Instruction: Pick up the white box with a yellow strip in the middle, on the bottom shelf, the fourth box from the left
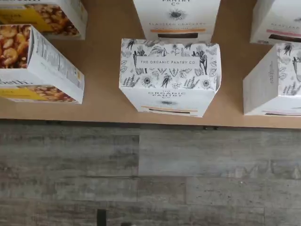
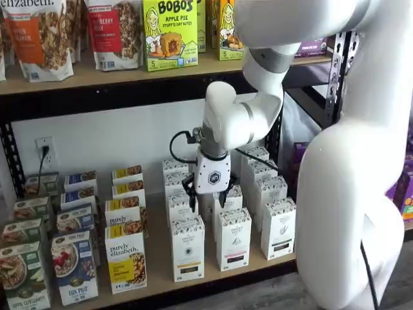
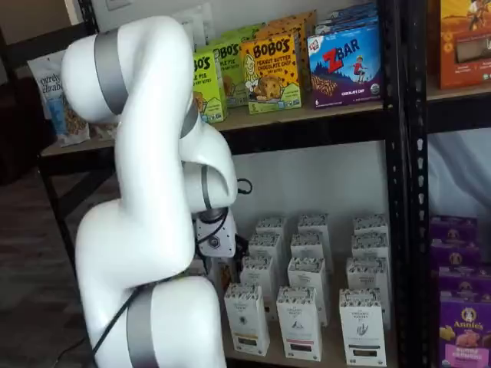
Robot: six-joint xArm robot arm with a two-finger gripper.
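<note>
The white box (image 1: pixel 169 75) stands at the front edge of the bottom shelf (image 1: pixel 103 110), its flower-patterned top facing the wrist view and a yellow-orange strip low on its front. In both shelf views it is the front carton of its column (image 2: pixel 188 248) (image 3: pixel 247 318). My gripper (image 2: pixel 205 194) hangs in front of the shelf edge, forward of and above the front box, touching nothing. Its two black fingers (image 2: pixel 190 189) stand apart with a plain gap, so it is open and empty.
"purely elizabeth" boxes (image 2: pixel 126 261) stand just left of the white box. Alike white cartons (image 2: pixel 233 239) with dark strips stand to its right. More cartons fill the rows behind. An upper shelf with Bobo's boxes (image 2: pixel 169 32) hangs overhead. Black uprights (image 2: pixel 335 64) bound the right side.
</note>
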